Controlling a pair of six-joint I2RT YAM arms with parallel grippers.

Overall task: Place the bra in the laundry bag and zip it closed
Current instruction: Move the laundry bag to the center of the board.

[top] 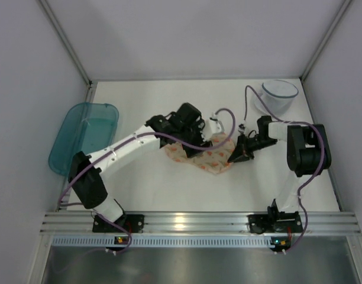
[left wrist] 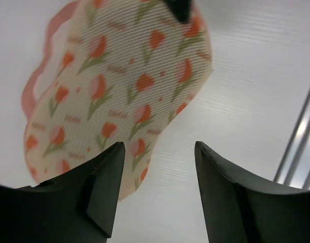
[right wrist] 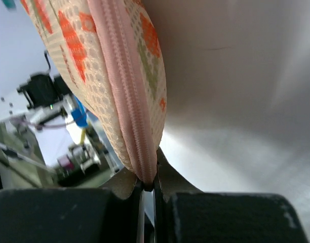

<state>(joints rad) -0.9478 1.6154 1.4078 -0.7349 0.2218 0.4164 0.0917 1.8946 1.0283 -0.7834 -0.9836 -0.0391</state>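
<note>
Peach laundry bag [right wrist: 119, 76]: right tool [right wrist: 147, 183] clamped.

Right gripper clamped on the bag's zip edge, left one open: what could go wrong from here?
1. The right gripper pinches only the thin pink zip edge of the laundry bag; a pull could slip it free or drag the whole bag.
2. The left gripper is open and grips nothing, so nothing braces the bag.
3. The bra is not visible; whether it is inside cannot be confirmed.
</note>
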